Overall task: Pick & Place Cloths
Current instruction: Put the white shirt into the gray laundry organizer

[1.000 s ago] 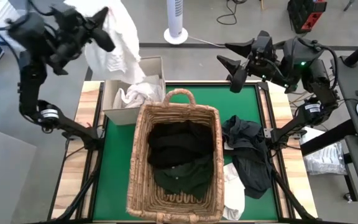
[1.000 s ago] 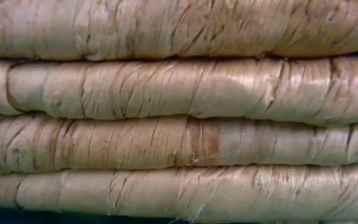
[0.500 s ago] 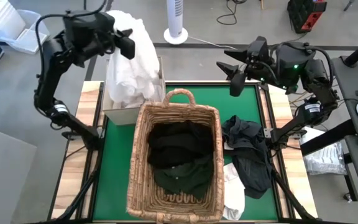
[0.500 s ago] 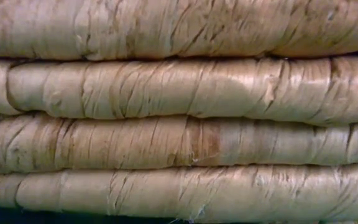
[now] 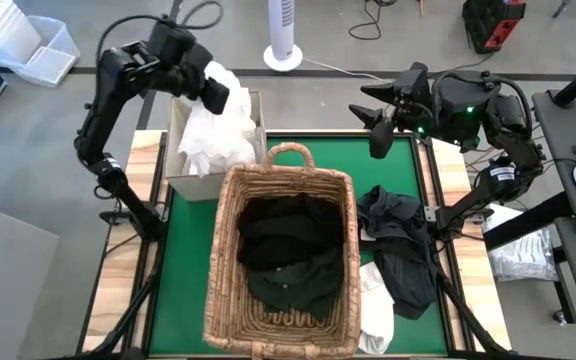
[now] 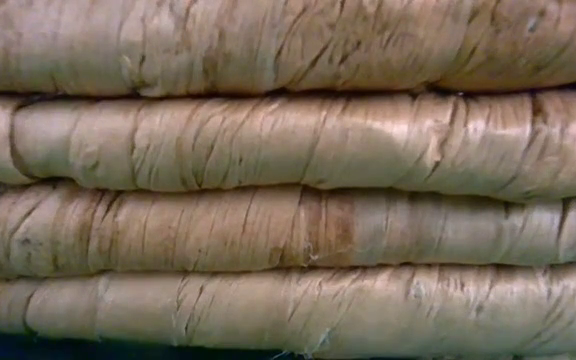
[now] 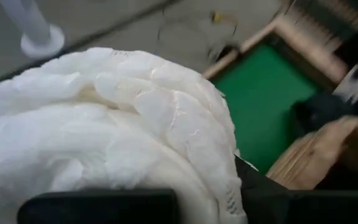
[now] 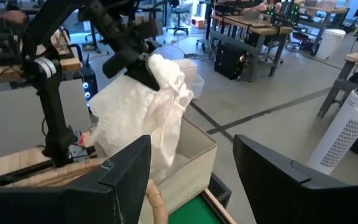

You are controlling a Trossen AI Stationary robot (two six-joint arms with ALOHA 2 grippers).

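The left hand [image 5: 211, 92] is clamped on a white cloth [image 5: 208, 140] that hangs over the box [image 5: 176, 150] at the far left of the surface [image 5: 408, 150]. This looks like the placing step; next it needs to lower and let go. In the middle, the basket [image 5: 280, 330] holds dark cloths [image 5: 283, 250]. The right hand [image 5: 368, 120] waits far right, spread and empty. The low view shows only basket weave; the right wrist view shows the cloth draping into the box.
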